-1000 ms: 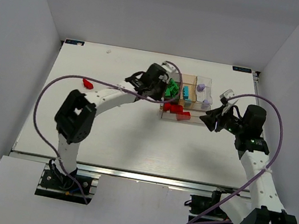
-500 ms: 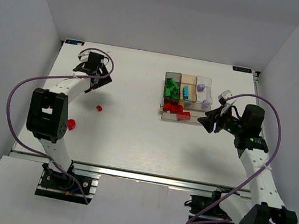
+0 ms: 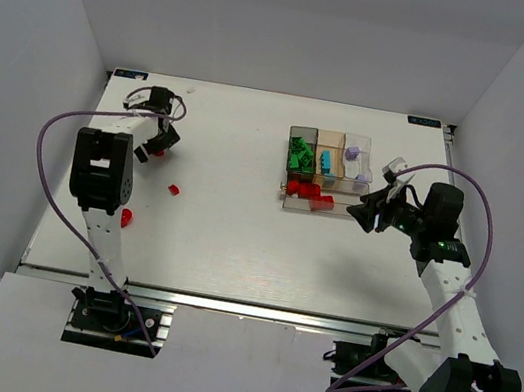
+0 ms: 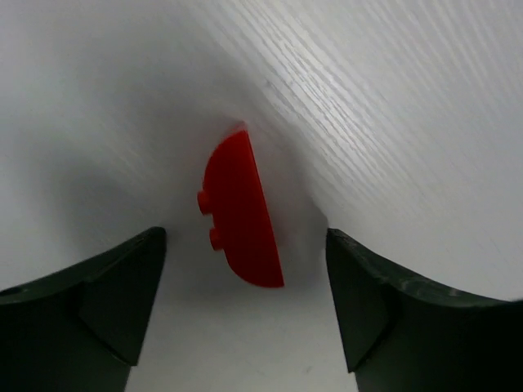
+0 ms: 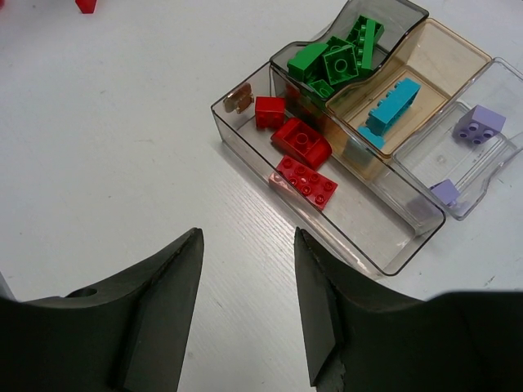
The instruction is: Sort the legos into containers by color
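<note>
From above: left gripper (image 3: 151, 149) at the far left of the worktop (image 3: 224, 240), low over a red half-round lego (image 3: 159, 152). A second red lego (image 3: 173, 189) loose nearer the middle, a third red lego (image 3: 126, 218) close beside the left arm. Tray (image 3: 336, 210) on the right half, with the right gripper (image 3: 369, 213) just beside its right end.

From the left wrist: jaws wide apart, nothing held. Red half-round lego on the worktop between the two fingers, touching neither, studs turned toward the left finger.

From the right wrist: jaws partly apart and empty, above bare worktop near the tray. In the long clear compartment (image 5: 384, 237), three red legos (image 5: 301, 140); a small brownish knob on the outside of its end. In the smoky compartment, green legos (image 5: 335, 53); in the tan compartment, one cyan lego (image 5: 388, 106); in the clear square compartment, two lilac pieces (image 5: 478, 124).
</note>
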Controlling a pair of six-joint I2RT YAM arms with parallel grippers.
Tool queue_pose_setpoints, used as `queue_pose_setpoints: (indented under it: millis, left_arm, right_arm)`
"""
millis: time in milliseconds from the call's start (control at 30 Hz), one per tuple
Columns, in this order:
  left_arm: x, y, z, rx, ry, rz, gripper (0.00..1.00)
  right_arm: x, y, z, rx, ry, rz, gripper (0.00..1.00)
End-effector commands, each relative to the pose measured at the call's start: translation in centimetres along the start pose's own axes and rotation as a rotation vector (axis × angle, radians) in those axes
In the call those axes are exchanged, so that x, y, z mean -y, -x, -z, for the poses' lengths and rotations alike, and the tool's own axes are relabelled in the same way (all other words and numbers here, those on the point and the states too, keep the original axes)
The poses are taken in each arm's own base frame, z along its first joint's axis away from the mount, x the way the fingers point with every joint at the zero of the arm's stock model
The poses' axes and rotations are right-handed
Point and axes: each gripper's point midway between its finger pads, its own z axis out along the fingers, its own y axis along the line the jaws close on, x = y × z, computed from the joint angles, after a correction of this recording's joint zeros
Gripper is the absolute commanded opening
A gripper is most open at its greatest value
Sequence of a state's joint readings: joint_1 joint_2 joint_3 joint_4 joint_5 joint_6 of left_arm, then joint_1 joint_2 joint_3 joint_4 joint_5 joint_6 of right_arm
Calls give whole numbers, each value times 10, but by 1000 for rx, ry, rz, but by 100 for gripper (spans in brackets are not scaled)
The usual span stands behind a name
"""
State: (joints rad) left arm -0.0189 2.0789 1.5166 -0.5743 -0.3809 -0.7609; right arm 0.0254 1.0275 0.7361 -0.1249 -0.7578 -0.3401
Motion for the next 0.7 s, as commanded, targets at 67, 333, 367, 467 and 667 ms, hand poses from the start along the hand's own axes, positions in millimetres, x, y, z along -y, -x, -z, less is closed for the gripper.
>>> queue_pose_setpoints:
  millis: [67, 333, 367, 467, 667]
  left_arm:
    - [4, 23, 0, 37, 3, 24, 76]
    - [40, 35, 50, 95, -265, -53, 2]
    - [50, 29, 62, 91, -332, -92, 0]
    - [101, -8, 132, 48, -800, -242, 0]
    - [158, -108, 284, 7, -1529, -662, 0]
  right_arm:
    - [5, 3, 0, 7, -16, 6, 54]
    - [6, 3, 0, 5, -18, 8, 53]
    - [6, 2, 0, 4, -18, 7, 53]
    - [5, 1, -1, 2, -16, 7, 52]
    - [11, 3, 1, 4, -47, 12, 52]
